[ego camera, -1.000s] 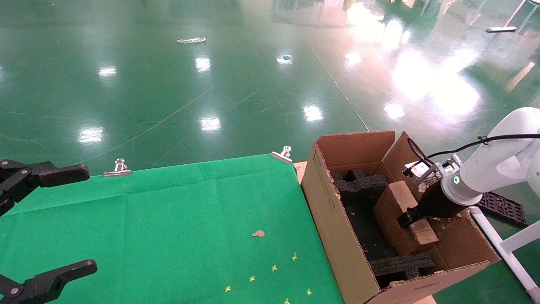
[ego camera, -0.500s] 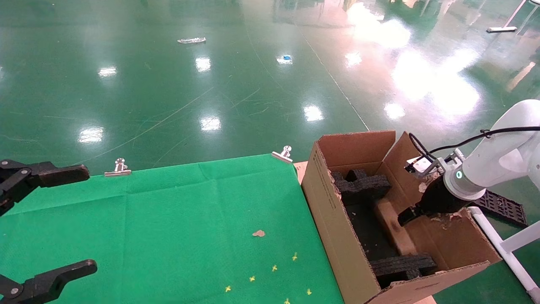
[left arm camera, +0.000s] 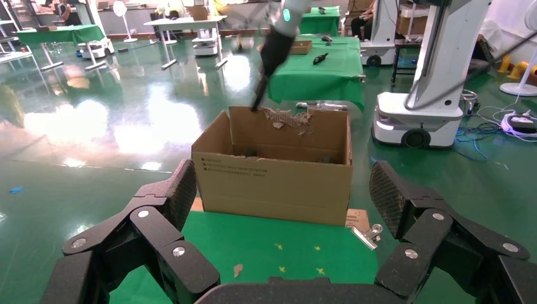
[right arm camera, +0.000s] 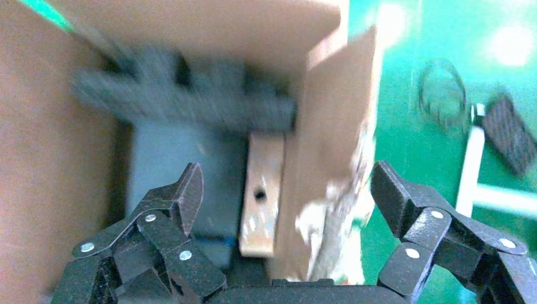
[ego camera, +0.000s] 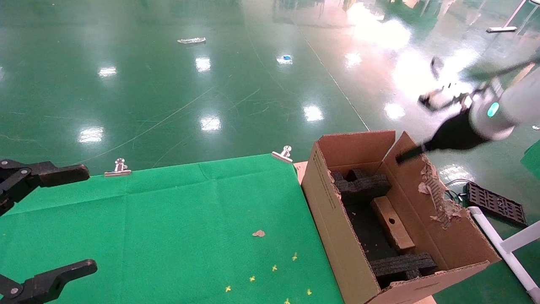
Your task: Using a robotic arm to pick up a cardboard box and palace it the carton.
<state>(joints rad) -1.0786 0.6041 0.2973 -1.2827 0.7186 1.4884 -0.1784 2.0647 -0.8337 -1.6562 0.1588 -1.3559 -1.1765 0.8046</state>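
One box [ego camera: 392, 223] is lying on edge inside the carton [ego camera: 333, 219], between black foam [ego camera: 362, 185] blocks. I am holding my right gripper [right arm camera: 286, 190] wide open and empty above it, over glossy green floor [ego camera: 168, 84]; my left gripper [left arm camera: 282, 197] is hanging open over the green cloth [ego camera: 168, 228].

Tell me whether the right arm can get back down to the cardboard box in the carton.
Probably yes. The right tool hangs open above the carton, whose top is open; the cardboard box lies exposed between foam inserts.

Green cloth [ego camera: 168, 219] clipped by two metal binder clips [ego camera: 118, 168]
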